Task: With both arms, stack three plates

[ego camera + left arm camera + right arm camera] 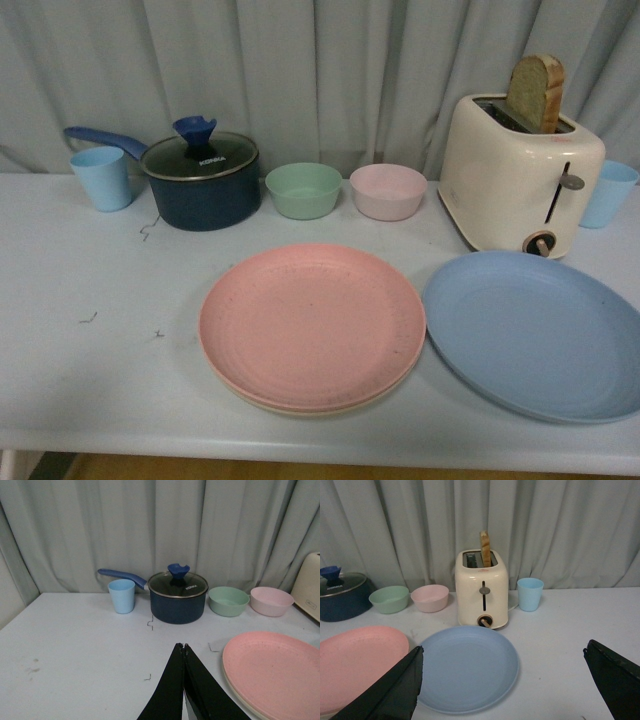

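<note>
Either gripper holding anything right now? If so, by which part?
Nothing is held. The left gripper is shut and empty; the right gripper is open wide and empty. The blue plate lies untouched on the table.

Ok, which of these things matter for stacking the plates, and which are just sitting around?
Job: pink plate, beige plate beneath it, blue plate.
Lying about: lidded pot, green bowl, pink bowl, toaster with bread, blue cup by pot, blue cup by toaster.
</note>
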{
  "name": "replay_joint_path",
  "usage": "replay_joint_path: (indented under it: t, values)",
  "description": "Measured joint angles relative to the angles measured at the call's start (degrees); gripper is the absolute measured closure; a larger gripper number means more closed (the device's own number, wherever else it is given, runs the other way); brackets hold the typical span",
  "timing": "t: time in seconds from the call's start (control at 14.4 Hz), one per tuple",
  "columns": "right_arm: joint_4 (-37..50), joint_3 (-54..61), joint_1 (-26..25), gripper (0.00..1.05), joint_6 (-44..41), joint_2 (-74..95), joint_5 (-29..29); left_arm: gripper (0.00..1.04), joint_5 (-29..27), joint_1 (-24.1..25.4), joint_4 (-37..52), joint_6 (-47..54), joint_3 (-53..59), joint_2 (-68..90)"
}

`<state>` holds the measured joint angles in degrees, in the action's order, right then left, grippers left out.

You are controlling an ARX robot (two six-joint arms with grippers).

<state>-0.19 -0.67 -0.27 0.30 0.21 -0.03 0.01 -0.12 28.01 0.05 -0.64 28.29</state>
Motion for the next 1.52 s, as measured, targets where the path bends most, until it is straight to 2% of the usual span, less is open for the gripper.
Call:
replay_joint_path:
  t: [0.62, 0.76, 0.9, 1.18, 1.25, 1.38, 1.52]
  values:
    - [-0.02, 0.00, 0.00, 0.06, 0.00, 0.00, 0.00, 1.03, -0.02, 0.00, -16.39, 0.00, 0.02, -16.66]
    - [-0.02, 0.00, 0.00, 0.06, 0.00, 0.00, 0.00, 1.03, -0.02, 0.00, -17.81, 0.00, 0.02, -18.16]
    - [-0.02, 0.00, 0.00, 0.06, 0.00, 0.00, 0.00, 1.03, -0.02, 0.00, -28.74, 0.00, -0.04, -26.43]
    - [0.00, 0.00, 0.00, 0.06, 0.00, 0.00, 0.00, 1.03, -0.02, 0.02, -28.22, -0.02, -0.02, -27.93]
    - [-0.02, 0.00, 0.00, 0.06, 0.00, 0.00, 0.00, 0.98, -0.04, 0.00, -28.17, -0.04, -0.02, -27.93]
    - [0.00, 0.00, 0.00, 0.06, 0.00, 0.00, 0.00, 0.75, -0.04, 0.02, -28.20, -0.04, -0.02, -27.93]
    - [-9.18, -3.37, 0.55, 0.06, -2.14, 5.29, 3.72, 0.57, -0.04, 0.02, -28.24, -0.04, -0.02, -27.93]
